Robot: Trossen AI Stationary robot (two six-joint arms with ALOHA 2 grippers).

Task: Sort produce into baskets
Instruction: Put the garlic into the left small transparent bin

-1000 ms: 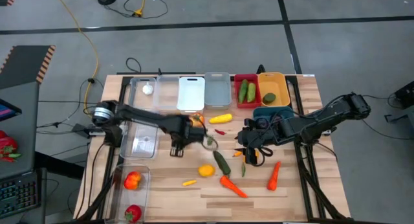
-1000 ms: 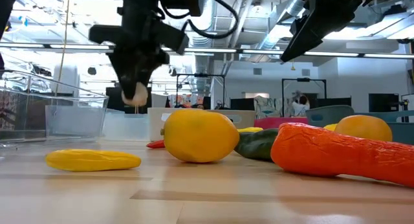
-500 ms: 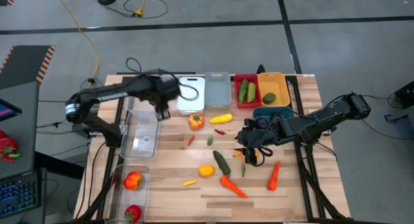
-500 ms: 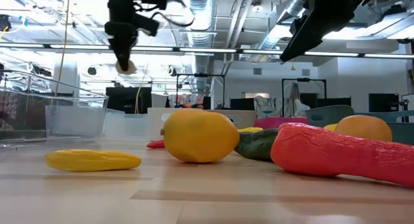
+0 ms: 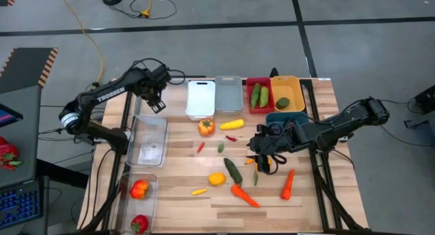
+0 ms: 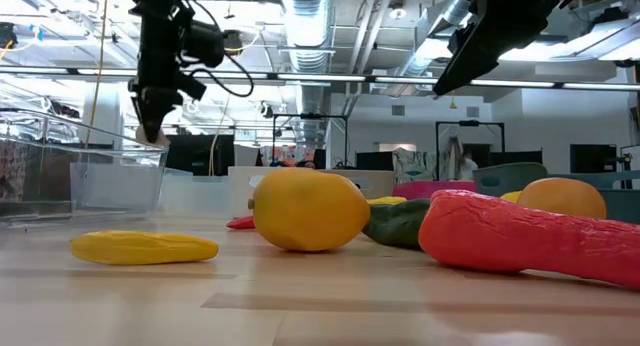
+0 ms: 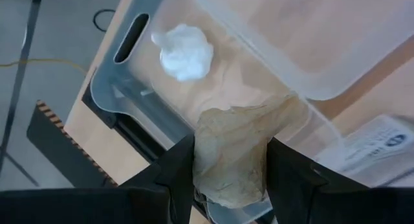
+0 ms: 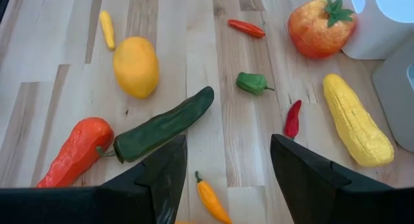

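My left gripper (image 5: 155, 103) hangs over the clear basket (image 7: 139, 88) at the table's far left and is shut on a cream garlic bulb (image 7: 229, 153). A white garlic (image 7: 186, 52) lies in that basket below it. In the low view the left gripper (image 6: 152, 124) is high above the table with the pale bulb at its tips. My right gripper (image 5: 262, 157) hovers open over the table's middle right, above loose produce: a dark cucumber (image 8: 165, 123), a lemon (image 8: 136, 65) and small chilies. Nothing is between its fingers. My left gripper pinches the garlic bulb by its two opposite sides (image 7: 202, 160) between its two fingers. The fingers come from above, pointing steeply down. The bulb is lifted clear and hangs over the clear basket's inside.
Along the far edge stand a white basket (image 5: 201, 98), a clear one (image 5: 228, 94), a red one (image 5: 251, 99) with cucumbers, an orange-yellow one (image 5: 293, 91) and a teal one (image 5: 285, 118). Clear baskets (image 5: 151, 141) line the left edge; the nearest holds red tomatoes (image 5: 139, 189). Carrots (image 5: 245, 195) lie near the front.
My left gripper has carried the garlic from the table's middle up and toward the far left corner, rolling about its own line as it went. It now hangs over the clear basket with the white garlic. The garlic has stayed between its fingers throughout.
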